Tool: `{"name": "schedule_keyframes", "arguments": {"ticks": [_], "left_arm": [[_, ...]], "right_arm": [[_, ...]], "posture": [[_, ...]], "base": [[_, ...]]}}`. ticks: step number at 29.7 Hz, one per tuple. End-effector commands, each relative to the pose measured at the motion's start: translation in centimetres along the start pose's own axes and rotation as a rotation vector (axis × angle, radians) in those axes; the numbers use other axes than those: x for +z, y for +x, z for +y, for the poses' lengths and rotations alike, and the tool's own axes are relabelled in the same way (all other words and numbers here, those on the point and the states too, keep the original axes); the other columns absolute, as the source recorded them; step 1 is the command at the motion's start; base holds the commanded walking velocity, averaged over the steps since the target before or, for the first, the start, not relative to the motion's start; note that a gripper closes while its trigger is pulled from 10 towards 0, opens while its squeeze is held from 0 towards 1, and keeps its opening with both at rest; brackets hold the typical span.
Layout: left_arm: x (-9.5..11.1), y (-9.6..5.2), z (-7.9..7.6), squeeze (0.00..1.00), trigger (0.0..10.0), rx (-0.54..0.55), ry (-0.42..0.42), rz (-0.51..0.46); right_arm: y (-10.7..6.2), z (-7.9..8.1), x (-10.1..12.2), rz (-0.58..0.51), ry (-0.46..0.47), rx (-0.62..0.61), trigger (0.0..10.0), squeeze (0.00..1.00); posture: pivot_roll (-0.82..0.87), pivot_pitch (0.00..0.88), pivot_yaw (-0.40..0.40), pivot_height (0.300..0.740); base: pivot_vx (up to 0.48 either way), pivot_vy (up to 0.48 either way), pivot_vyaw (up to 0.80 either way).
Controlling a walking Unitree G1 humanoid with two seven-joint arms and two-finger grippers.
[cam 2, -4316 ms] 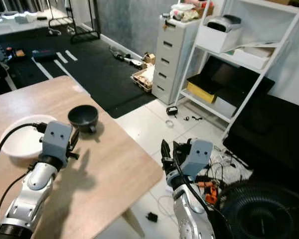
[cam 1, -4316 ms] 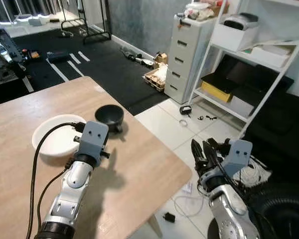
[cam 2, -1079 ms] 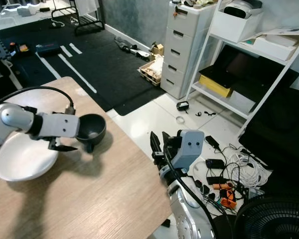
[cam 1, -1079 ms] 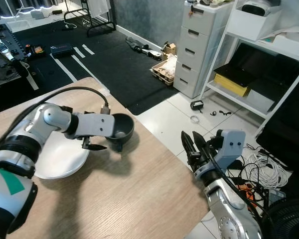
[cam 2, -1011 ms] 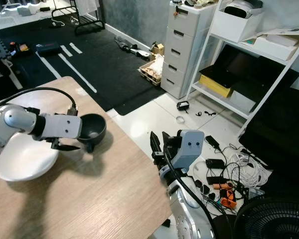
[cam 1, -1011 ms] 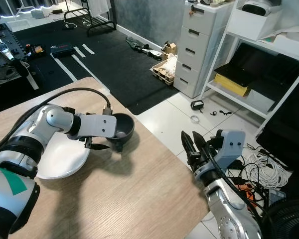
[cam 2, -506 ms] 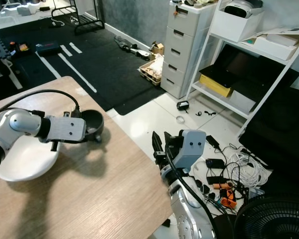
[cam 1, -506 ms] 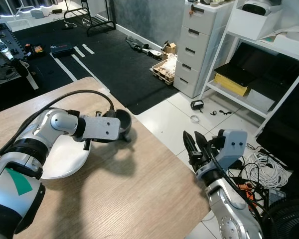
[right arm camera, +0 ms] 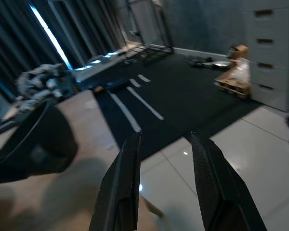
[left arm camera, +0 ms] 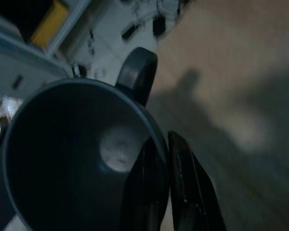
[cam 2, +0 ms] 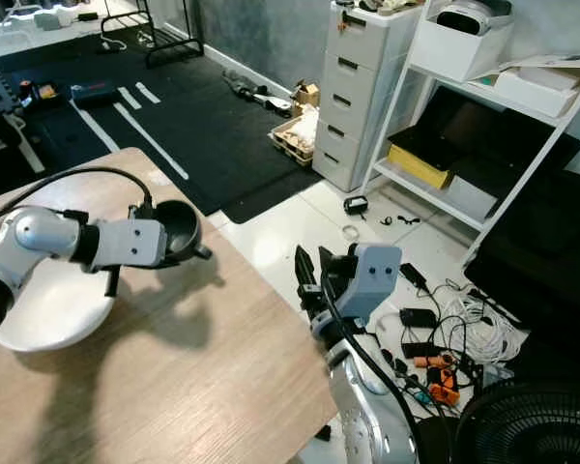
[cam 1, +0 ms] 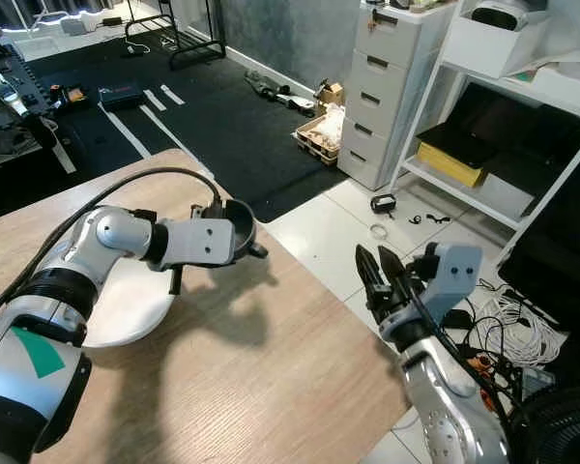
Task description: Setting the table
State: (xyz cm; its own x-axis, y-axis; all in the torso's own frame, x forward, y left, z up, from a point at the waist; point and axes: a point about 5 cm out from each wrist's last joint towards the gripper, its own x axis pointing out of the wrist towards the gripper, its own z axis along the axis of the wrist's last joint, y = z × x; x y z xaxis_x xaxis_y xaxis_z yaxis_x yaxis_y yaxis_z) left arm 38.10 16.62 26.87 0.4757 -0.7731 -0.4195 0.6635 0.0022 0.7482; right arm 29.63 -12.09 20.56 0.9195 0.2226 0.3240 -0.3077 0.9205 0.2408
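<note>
The left gripper [left arm camera: 166,192] pinches the rim of a dark bowl [cam 1: 234,224], lifted above the wooden table [cam 1: 232,387] — at 3 o'clock of a white plate [cam 1: 116,309] partly hidden by the arm. The right gripper [cam 1: 379,278] hangs off the table's edge, its 2 fingers spread, gripping nothing.

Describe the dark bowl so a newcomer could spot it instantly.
Start at the wooden table, then its far edge by the tiled floor. There the left pincer grips the dark bowl by its rim, lifted and tilted. Unlike the white plate beside it, it is black, deep, with a stubby handle.
</note>
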Motion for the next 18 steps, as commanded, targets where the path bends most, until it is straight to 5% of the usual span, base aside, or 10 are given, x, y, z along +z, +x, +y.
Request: {"name": "schedule_keyframes", "arguments": {"ticks": [1,7,8,9,15,16,18], "left_arm": [[0.2,-0.5,0.3,0.0,10.0,-0.005,-0.04,-0.034],[1.2,-1.1,1.1,0.0,10.0,-0.069,-0.097,-0.099],[1.5,-1.3,1.2,0.0,10.0,-0.118,-0.121,-0.12],[1.7,-1.5,1.1,0.0,10.0,-0.165,-0.136,-0.134],[1.7,-1.9,0.3,0.0,10.0,-0.313,-0.175,-0.147],[1.7,-1.9,-0.1,0.0,10.0,-0.344,-0.183,-0.142],[1.6,-1.9,-0.4,0.0,10.0,-0.375,-0.192,-0.133]], "right_arm": [[0.0,1.2,0.3,-0.013,0.023,0.075,10.0,0.0],[-0.5,3.4,0.8,-0.022,-0.078,0.288,10.0,0.0],[-0.8,4.1,0.8,-0.019,-0.134,0.359,10.0,0.64],[-0.9,4.6,0.8,-0.015,-0.176,0.409,10.0,1.0],[-1.5,5.6,0.5,0.014,-0.3,0.557,10.0,1.0],[-1.8,5.8,0.4,0.031,-0.329,0.606,10.0,0.0],[-2.3,6.1,0.3,0.053,-0.361,0.668,10.0,0.0]], "posture": [[0.08,0.167,0.137,0.74],[0.09,0.159,0.14,0.74],[0.09,0.157,0.141,0.74],[0.09,0.156,0.143,0.74],[0.09,0.153,0.15,0.74],[0.09,0.153,0.153,0.74],[0.09,0.151,0.158,0.74]], "base": [[0.0,0.0,0.0],[0.0,0.0,0.0],[0.0,0.0,0.0],[0.0,0.0,0.0],[0.0,0.0,0.0],[0.0,0.0,0.0],[0.0,0.0,0.0]]}}
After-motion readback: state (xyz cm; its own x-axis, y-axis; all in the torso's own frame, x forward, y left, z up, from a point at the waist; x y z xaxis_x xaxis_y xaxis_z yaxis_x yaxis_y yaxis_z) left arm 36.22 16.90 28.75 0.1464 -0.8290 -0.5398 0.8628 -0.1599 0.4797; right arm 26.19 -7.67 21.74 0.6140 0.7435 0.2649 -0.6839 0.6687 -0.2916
